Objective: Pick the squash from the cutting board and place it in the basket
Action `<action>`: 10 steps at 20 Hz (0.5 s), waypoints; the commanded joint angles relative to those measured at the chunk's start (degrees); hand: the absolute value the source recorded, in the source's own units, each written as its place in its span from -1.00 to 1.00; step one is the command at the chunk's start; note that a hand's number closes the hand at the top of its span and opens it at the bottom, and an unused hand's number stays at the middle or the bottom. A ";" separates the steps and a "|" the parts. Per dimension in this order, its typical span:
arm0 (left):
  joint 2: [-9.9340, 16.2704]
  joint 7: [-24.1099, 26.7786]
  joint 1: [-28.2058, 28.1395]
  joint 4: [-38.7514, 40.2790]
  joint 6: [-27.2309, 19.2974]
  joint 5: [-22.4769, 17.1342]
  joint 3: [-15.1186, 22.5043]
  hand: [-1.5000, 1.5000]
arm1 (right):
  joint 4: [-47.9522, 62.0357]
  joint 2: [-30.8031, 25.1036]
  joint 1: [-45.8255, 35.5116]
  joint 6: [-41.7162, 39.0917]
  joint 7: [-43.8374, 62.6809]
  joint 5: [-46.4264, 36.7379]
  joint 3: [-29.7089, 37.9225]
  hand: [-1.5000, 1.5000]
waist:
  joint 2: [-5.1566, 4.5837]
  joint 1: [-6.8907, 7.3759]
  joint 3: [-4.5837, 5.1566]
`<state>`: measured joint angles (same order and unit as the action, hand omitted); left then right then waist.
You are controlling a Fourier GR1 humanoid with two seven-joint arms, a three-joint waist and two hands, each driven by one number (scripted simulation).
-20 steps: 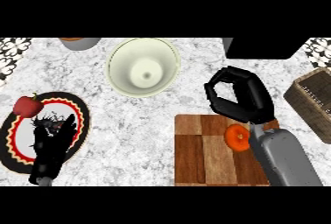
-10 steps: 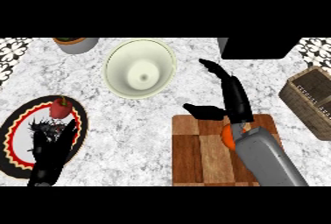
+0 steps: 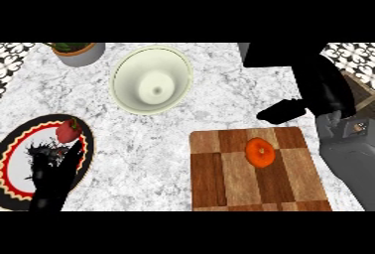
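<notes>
The orange squash [image 3: 260, 151] lies uncovered on the wooden cutting board [image 3: 219, 178] at the lower right. My right hand [image 3: 315, 82] is beyond the board's far right corner, apart from the squash. It is open, with straight fingers pointing away and the thumb [image 3: 282, 112] sticking out to the left. Only a dark brown sliver of the basket [image 3: 362, 89] shows at the right edge, mostly hidden behind that hand and forearm. My left hand [image 3: 51, 173] rests open over a plate at the lower left.
A pale round bowl [image 3: 152, 80] stands at the counter's middle back. A grey pot with a plant [image 3: 77, 51] sits at the back left. The dark plate with a red rim [image 3: 11, 144] holds a red fruit [image 3: 67, 130].
My right hand went from curled above the board to open, and has moved up and to the right off the squash, which is now in plain sight. The view has moved slightly to the right.
</notes>
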<state>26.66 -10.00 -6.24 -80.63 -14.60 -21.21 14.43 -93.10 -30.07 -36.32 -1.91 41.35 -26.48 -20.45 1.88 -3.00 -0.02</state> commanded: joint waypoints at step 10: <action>0.47 -0.79 -3.51 -1.10 2.91 -1.08 0.16 0.00 | -13.63 -13.74 -5.22 -33.79 28.02 30.14 6.40 -1.00 | -0.76 0.88 0.26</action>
<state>26.50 -9.53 -7.40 -81.89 -14.33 -20.59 14.28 -104.09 -40.65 -40.52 -26.41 57.25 -4.09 -15.45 1.52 -2.72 -0.10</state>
